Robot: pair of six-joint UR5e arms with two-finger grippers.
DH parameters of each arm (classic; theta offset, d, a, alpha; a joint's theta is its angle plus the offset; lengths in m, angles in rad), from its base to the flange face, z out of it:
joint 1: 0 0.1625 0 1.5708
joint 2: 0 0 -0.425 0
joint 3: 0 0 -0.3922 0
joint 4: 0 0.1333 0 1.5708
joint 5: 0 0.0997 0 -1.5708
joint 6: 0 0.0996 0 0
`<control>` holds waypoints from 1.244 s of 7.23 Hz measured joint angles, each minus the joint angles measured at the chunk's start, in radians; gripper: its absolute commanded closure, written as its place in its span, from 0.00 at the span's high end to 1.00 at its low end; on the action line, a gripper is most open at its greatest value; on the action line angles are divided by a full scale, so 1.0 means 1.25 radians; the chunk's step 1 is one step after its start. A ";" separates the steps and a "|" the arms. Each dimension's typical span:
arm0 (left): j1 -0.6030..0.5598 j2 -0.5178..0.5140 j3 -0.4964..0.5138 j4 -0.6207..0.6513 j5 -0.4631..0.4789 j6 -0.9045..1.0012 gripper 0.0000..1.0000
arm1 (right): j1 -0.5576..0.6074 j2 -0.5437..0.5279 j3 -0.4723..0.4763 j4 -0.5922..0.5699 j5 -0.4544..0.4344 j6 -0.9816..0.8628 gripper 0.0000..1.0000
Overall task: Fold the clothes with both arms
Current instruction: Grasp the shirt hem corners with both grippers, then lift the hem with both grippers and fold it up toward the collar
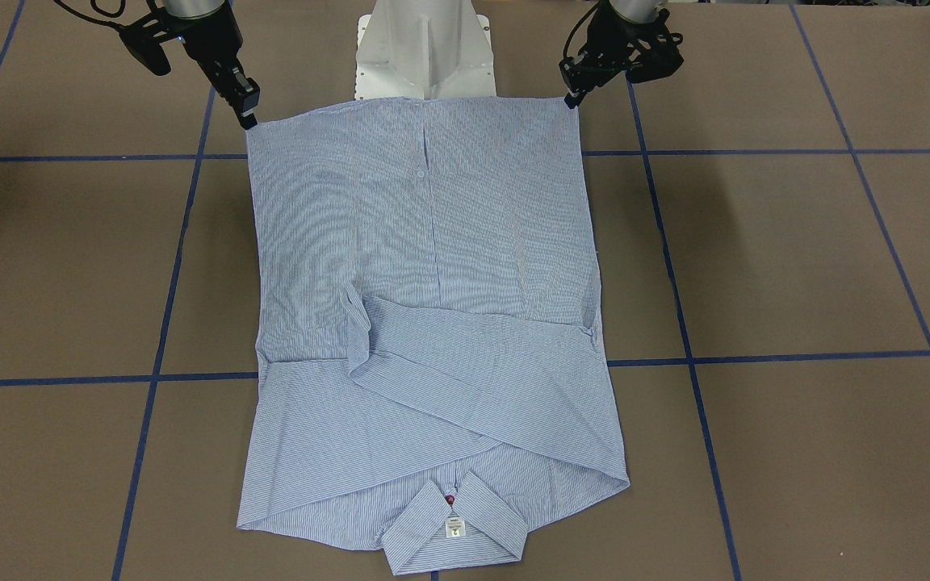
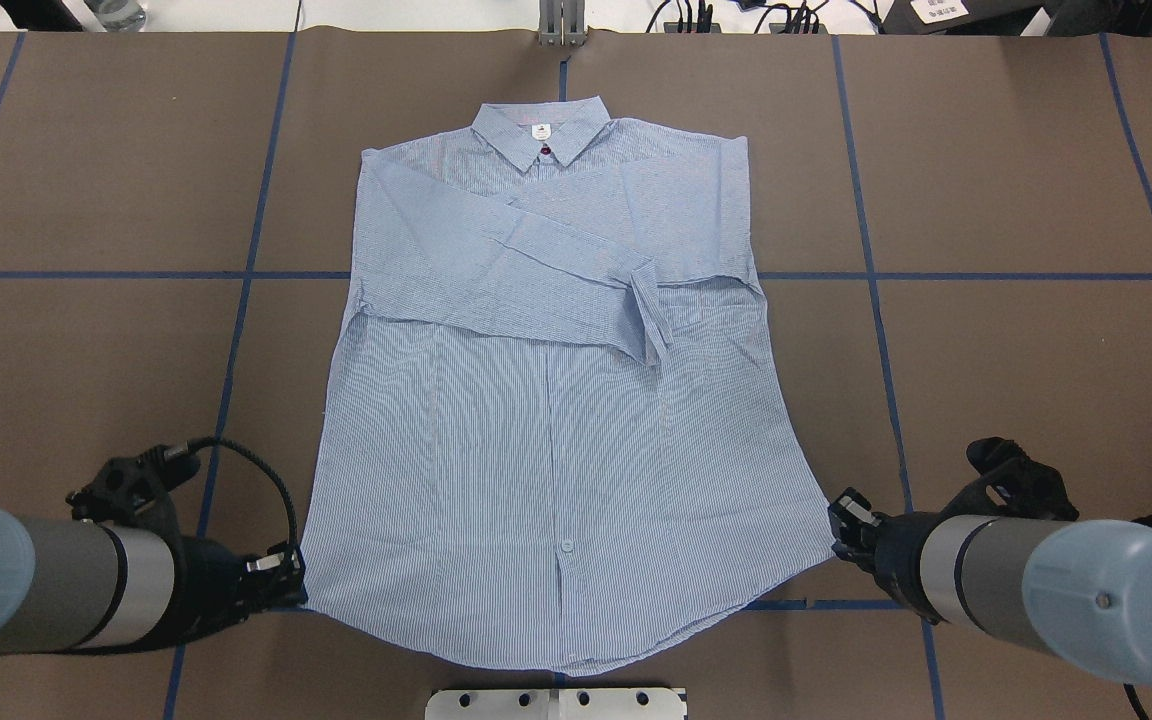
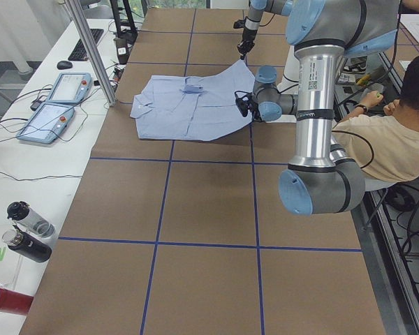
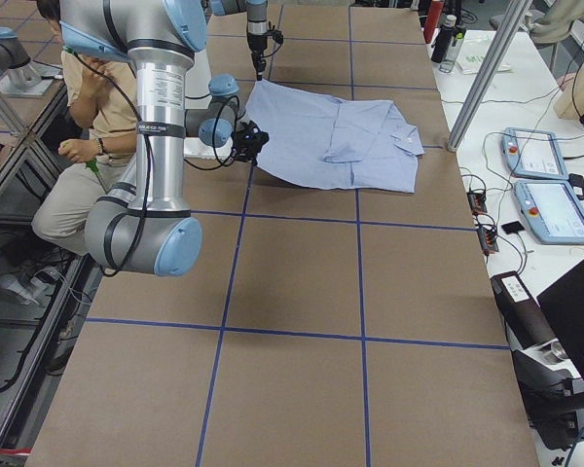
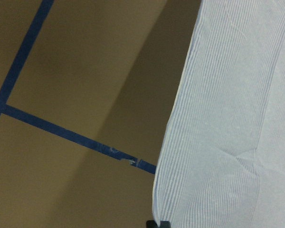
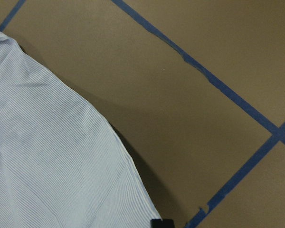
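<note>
The light blue striped shirt (image 2: 556, 430) lies face up on the brown table, both sleeves folded across the chest, the collar (image 2: 539, 130) at the far side from me. My left gripper (image 2: 291, 585) is shut on the left hem corner; this shows in the left wrist view (image 5: 157, 223). My right gripper (image 2: 841, 525) is shut on the right hem corner, seen in the right wrist view (image 6: 161, 222). Both corners are lifted a little off the table, with shadow beneath. In the front view the hem runs taut between the left gripper (image 1: 574, 97) and the right gripper (image 1: 249, 119).
The white pedestal base (image 1: 425, 48) stands just behind the hem. A seated person (image 3: 384, 132) is beside the robot. A metal pole (image 3: 91, 52), teach pendants (image 3: 52, 112) and bottles (image 3: 28, 230) stand at the table's far edge. Blue tape lines (image 2: 236, 330) grid the table.
</note>
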 measured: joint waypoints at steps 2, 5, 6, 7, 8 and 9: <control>-0.123 -0.056 0.030 0.010 -0.057 0.033 0.00 | 0.111 0.096 -0.026 -0.078 0.097 -0.043 0.00; -0.327 -0.159 0.143 0.012 -0.163 0.145 0.00 | 0.248 0.287 -0.101 -0.239 0.165 -0.134 0.00; -0.362 -0.192 0.182 0.012 -0.171 0.154 0.00 | 0.286 0.310 -0.120 -0.250 0.184 -0.148 0.00; -0.385 -0.224 0.219 0.013 -0.174 0.157 0.00 | 0.318 0.330 -0.144 -0.253 0.194 -0.157 0.00; -0.406 -0.262 0.265 0.012 -0.175 0.158 0.00 | 0.348 0.354 -0.179 -0.253 0.197 -0.162 0.00; -0.427 -0.301 0.319 0.009 -0.176 0.159 0.00 | 0.375 0.383 -0.224 -0.252 0.198 -0.173 0.00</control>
